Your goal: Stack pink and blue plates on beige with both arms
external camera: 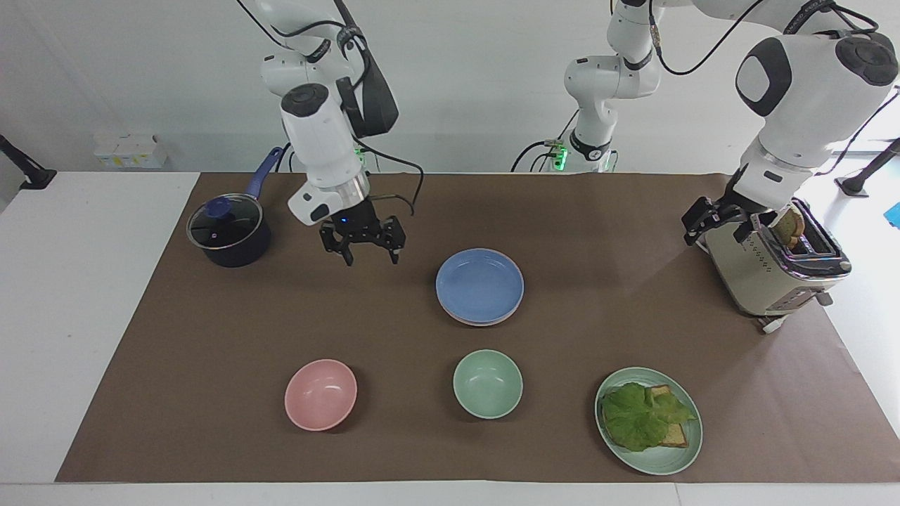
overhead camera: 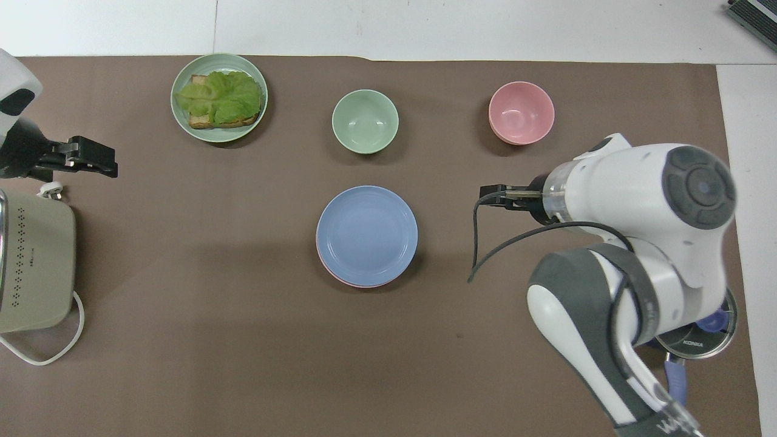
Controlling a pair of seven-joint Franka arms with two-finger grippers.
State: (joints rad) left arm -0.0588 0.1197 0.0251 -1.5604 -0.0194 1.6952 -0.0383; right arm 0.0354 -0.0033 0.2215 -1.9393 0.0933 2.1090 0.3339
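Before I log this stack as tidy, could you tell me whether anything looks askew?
Only slightly: the blue plate sits a little off-centre on the stack, so a sliver of the pink plate shows at the edge nearer the robots. Nothing is spilled or damaged.
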